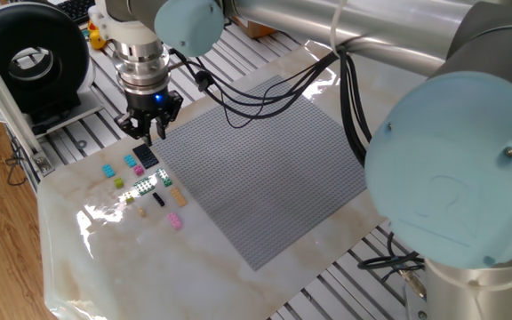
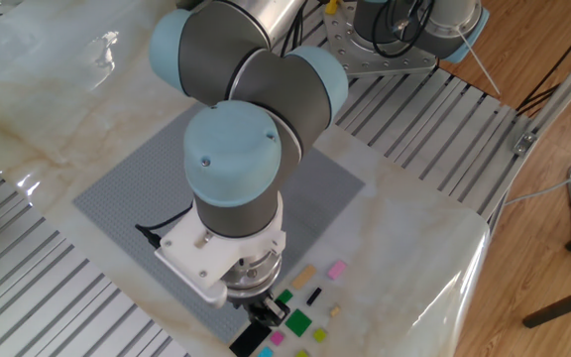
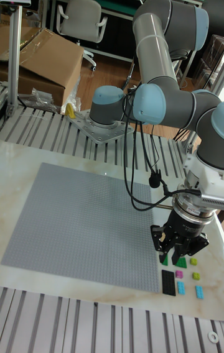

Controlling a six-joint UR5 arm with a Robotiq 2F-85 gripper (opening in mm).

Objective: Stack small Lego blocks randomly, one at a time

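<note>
One fixed view: the gripper (image 1: 148,132) hangs just above the dark plate (image 1: 146,155) at the baseplate (image 1: 256,169) corner. Jaws stand slightly apart around nothing visible. The small Lego blocks (image 1: 146,185) lie scattered on the marble table (image 1: 105,258): cyan brick (image 1: 108,170), yellow-green brick (image 1: 118,181), pink brick (image 1: 176,221), black brick (image 1: 158,200). Studs are too small to resolve

The other fixed view: the arm's wrist hides the jaws; jaw state cannot be told. The bottom edge cuts off several blocks. Green brick (image 2: 297,321), tan brick (image 2: 304,276) and pink brick (image 2: 337,269) are visible

Tall fixed view: the gripper (image 3: 180,252) covers part of the green bricks (image 3: 181,261); dark plate (image 3: 168,282) lies below it
</note>
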